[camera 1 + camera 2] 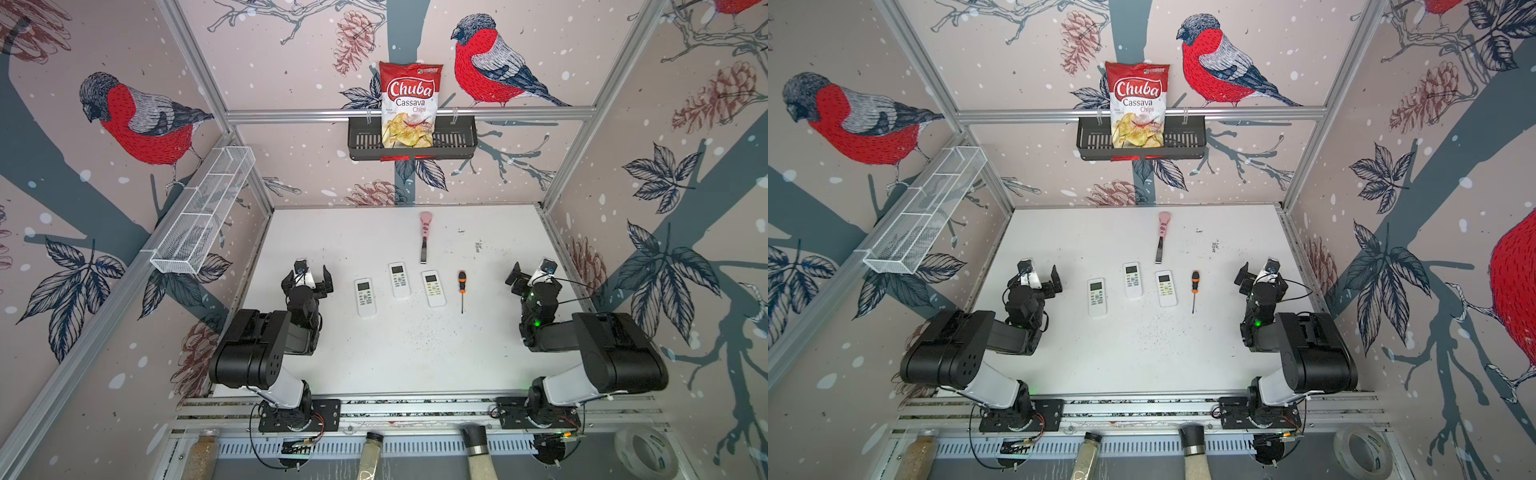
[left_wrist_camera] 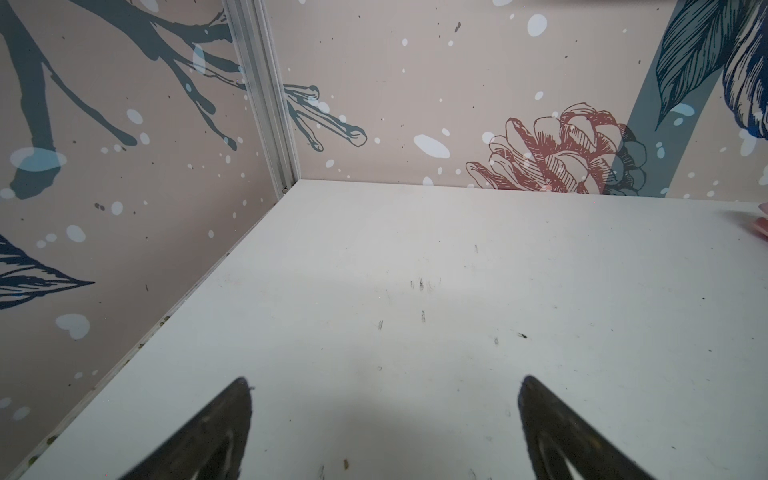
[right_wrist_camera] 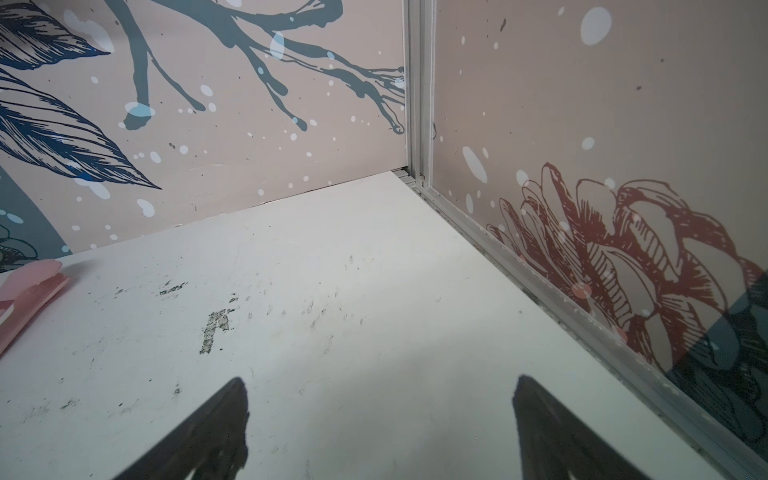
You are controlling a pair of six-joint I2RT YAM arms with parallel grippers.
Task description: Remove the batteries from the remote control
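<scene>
In both top views, the left remote, middle remote and right remote lie keypad-up in a row on the table between the arms, with the screwdriver just beside the right remote. In the left wrist view, the left gripper hangs over the table with its jaws spread wide, grasping nothing. In the right wrist view, the right gripper is likewise spread and empty, with the pink scraper handle at the frame's edge.

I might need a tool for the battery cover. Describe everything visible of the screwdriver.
The screwdriver has a stubby orange-and-black handle, seemingly plastic, and a thin dark shaft. It lies flat on the white table, handle toward the back wall, tip toward the robot, just right of the rightmost remote control, apart from it. Only the table touches it. The tip's type is too small to tell.
</scene>
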